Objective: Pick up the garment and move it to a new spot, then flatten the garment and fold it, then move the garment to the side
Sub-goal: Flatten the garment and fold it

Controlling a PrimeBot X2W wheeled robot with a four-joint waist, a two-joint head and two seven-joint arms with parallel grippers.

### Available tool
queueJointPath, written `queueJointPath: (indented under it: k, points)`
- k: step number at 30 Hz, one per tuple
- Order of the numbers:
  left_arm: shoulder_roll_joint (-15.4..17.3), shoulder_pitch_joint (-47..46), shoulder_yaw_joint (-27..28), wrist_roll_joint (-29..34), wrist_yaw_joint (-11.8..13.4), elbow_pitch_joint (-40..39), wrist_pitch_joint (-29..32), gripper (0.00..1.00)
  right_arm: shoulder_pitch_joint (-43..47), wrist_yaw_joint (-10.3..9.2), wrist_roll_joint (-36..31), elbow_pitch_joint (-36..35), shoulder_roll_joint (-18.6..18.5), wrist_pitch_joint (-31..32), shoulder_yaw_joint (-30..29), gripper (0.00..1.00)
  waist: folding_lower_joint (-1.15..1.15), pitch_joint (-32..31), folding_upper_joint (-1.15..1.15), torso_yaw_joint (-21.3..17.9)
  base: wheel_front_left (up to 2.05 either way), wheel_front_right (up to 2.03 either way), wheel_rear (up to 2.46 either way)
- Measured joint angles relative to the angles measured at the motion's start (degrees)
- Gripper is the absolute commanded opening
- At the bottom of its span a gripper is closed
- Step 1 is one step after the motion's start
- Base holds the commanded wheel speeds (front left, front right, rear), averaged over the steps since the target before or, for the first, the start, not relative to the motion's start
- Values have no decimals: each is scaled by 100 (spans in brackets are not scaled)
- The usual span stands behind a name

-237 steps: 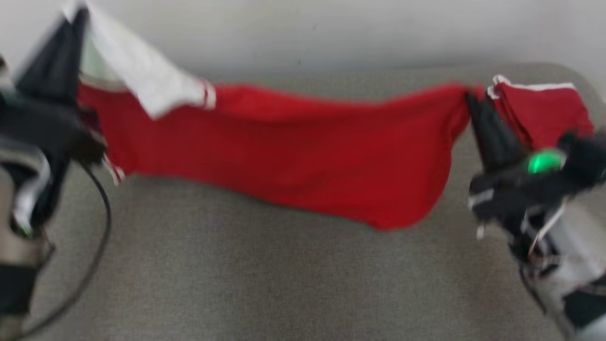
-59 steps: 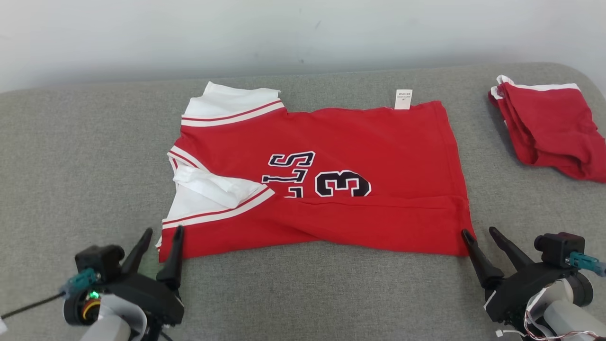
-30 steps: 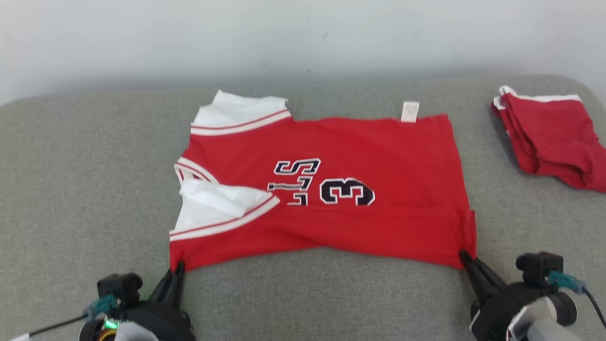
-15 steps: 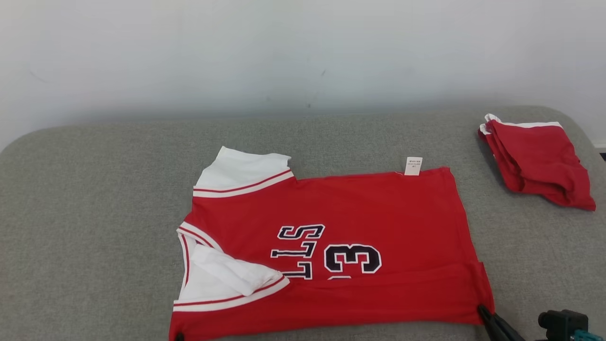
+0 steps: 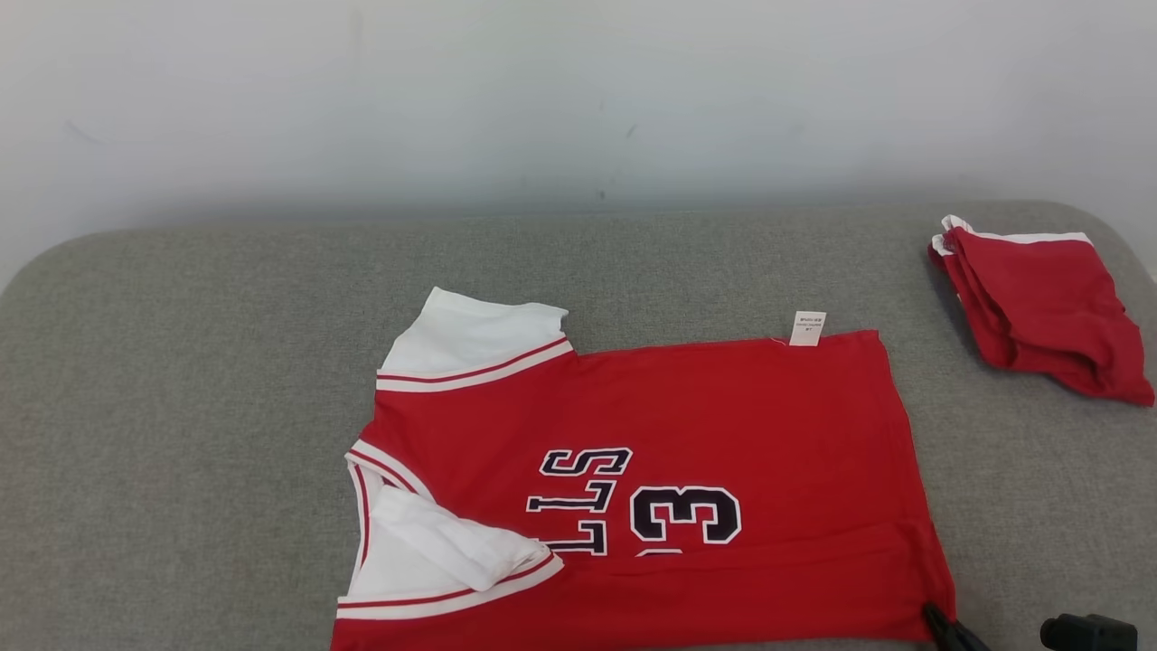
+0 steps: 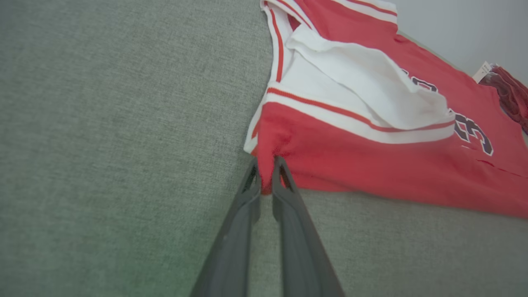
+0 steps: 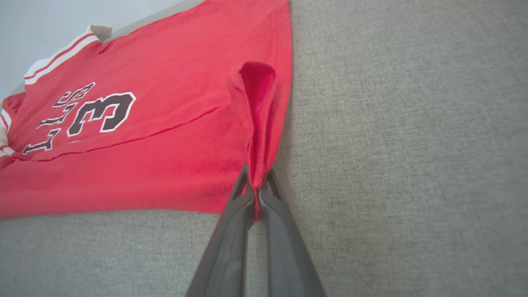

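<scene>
Left wrist view, mid-frame: jaws of the left gripper [image 6: 266, 165] pinch a corner of the garment [image 6: 371, 165], the right gripper [image 7: 256, 181] clenches another, so both should rise evenly.

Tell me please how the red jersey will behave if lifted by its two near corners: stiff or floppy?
Probably floppy: the red jersey bunches into a soft ridge where the right hand pinches its corner, so the middle would likely sag. It seems light, thin cloth lying flat. The white sleeve, folded over near the left hand, may flop loose.
</scene>
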Motion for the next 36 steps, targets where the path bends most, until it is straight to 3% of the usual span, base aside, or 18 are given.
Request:
queueJointPath:
  k: [1, 2, 14, 30, 36]
  points:
    - [-7, -1, 4, -1, 0, 2, -1, 100, 1, 0, -9, -22, 41, 12, -52, 98, 0, -2, 0, 3, 0, 0, 0]
    - [-7, -1, 12, 1, 1, 3, -9, 100, 1, 0, -52, -42, 73, 5, -111, 100, 0, -4, 0, 4, 0, 0, 0]
    - [-45, 3, 586, 392, 137, -348, -180, 100, -23, 0, -1112, -359, 386, -242, -899, 100, 0, -125, 0, -11, 0, 0, 0]
    - [-871, 271, 2092, 2563, 40, -1150, -187, 100, 17, 0, -2290, -1131, 1637, -339, -1814, 100, 0, -249, 0, -37, 0, 0, 0]
    - [-1016, 331, 2407, 3399, -190, -1271, -193, 100, 127, 0, -2941, -1435, 1950, -339, -1933, 100, 0, -218, 0, -81, 0, 0, 0]
